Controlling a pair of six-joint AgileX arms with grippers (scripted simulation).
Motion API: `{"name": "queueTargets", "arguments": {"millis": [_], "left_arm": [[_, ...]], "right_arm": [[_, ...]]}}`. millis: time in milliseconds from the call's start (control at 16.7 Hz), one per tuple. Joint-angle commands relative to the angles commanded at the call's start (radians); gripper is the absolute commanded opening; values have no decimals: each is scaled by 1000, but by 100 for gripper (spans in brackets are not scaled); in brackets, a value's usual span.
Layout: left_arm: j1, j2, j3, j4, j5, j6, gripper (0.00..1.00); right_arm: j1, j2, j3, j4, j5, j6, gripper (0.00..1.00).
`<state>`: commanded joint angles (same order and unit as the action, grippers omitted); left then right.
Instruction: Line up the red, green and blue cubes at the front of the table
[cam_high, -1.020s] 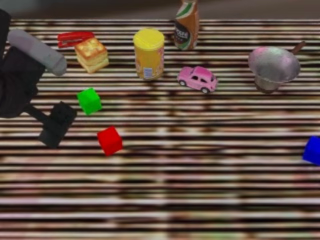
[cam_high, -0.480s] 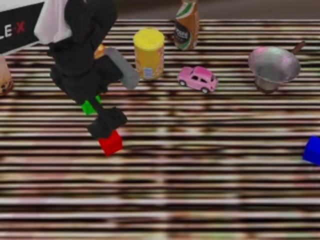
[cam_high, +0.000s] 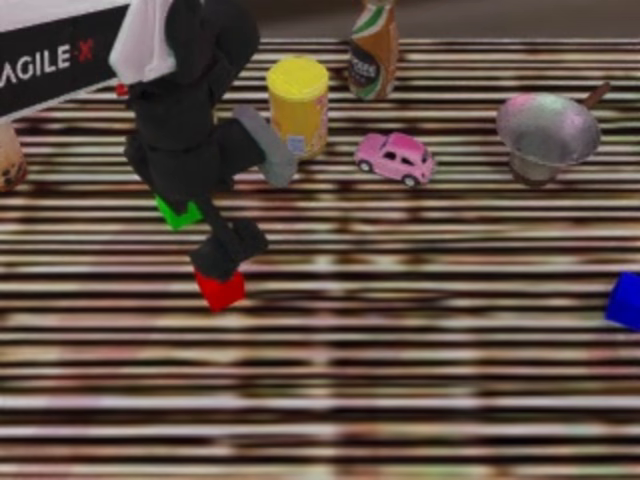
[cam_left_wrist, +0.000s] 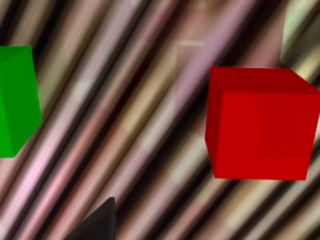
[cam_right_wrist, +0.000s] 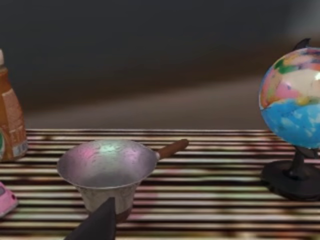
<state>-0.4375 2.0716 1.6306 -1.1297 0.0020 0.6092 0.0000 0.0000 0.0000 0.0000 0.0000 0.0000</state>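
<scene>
I've got the left claw (cam_high: 228, 250) above the red cube (cam_high: 221, 290), grip state unclear; next I judge lowering squarely over it.

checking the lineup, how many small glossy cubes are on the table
3. The bright red glossy cube sits left of centre under the left arm's tool; the bright green glossy cube is just behind it, partly covered; the deep blue glossy cube is at the right edge.

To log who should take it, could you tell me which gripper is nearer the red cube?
Left. The left gripper hovers right over the red cube, partly covering it in the top view. The right gripper is outside the top view, facing the metal pan.
</scene>
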Motion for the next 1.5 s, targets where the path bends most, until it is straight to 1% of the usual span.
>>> {"name": "queueTargets", "arguments": {"millis": [240, 600, 900, 1500], "left_arm": [[2, 14, -32, 42, 0, 1, 100], [2, 107, -170, 284, 1, 3, 100], [2, 122, -187, 309, 1, 3, 100], [2, 122, -187, 309, 1, 3, 25]], "right_arm": [[0, 0, 0, 0, 0, 0, 100], [0, 0, 0, 0, 0, 0, 100], [0, 0, 0, 0, 0, 0, 100], [0, 0, 0, 0, 0, 0, 100]]}}
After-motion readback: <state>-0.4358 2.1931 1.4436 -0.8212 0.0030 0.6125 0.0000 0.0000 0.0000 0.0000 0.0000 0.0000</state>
